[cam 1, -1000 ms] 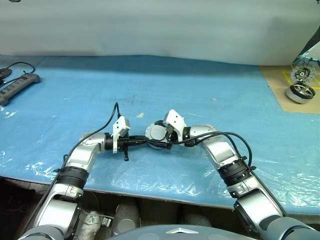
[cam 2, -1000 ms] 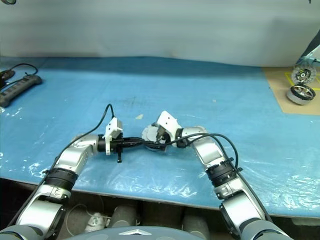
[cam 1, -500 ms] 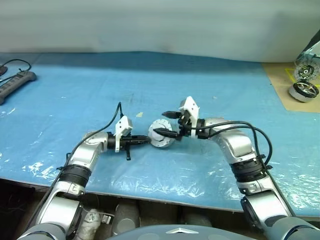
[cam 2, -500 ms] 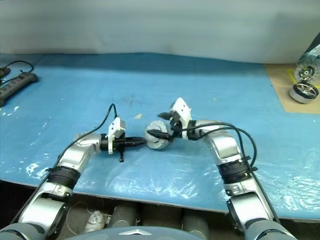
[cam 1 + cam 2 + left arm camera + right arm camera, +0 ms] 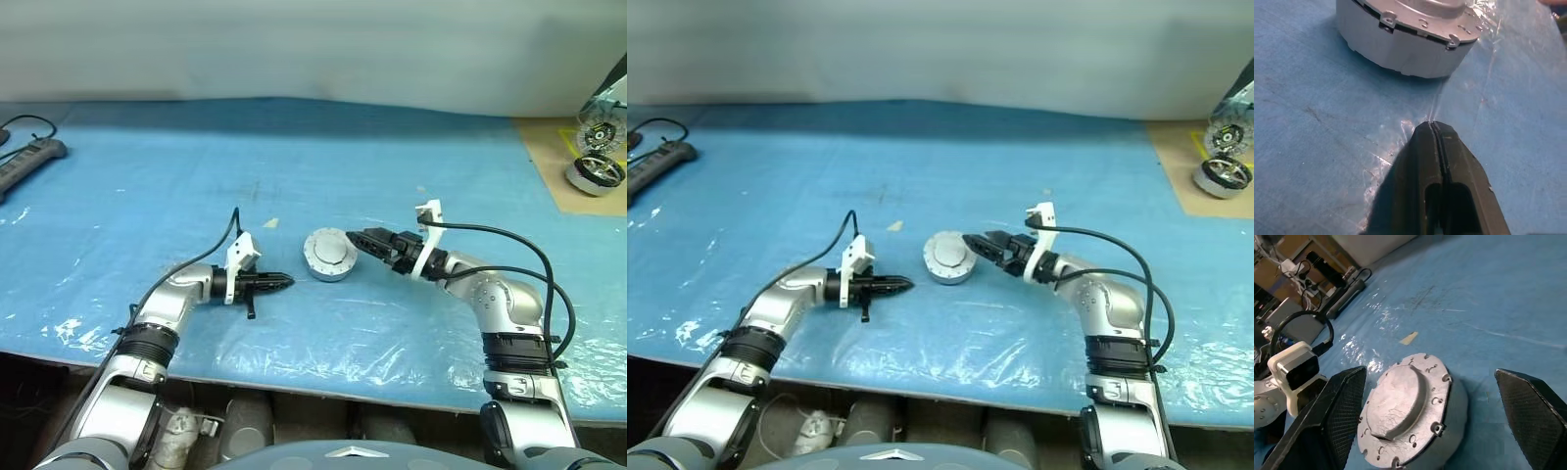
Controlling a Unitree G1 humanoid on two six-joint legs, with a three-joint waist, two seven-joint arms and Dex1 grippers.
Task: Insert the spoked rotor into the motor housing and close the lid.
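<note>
The short round silver-grey motor housing (image 5: 329, 256) sits flat on the blue plastic-covered table (image 5: 147, 186), between the two grippers and a little beyond the line joining them. Its round axis stands upright, and its smooth pale grey lid (image 5: 1409, 407), with the raised central boss facing up, is seated on top, with small screw lugs showing around the seam.

The left gripper (image 5: 284, 282) lies low and nearly level over the sheet, pointing to the right toward the can but stopping just short of it, with a gap of bare blue between. Its two black fingers (image 5: 1437, 161) are pressed tight together with nothing between them. The left forearm runs in from the near left, elbow bent.

The right gripper (image 5: 361, 239) reaches in from the right side, pointing left at the can's right side, close beside it without touching. Its textured black fingers (image 5: 1337, 406) are spread wide apart and empty, and in the right wrist view the can lies between them. The right elbow is bent sharply, the forearm rising from the table's near edge.

At the far right, on a brown board (image 5: 549, 166), stand other silver wheel-like motor parts (image 5: 596, 172). A grey power strip (image 5: 24, 162) lies at the far left.
</note>
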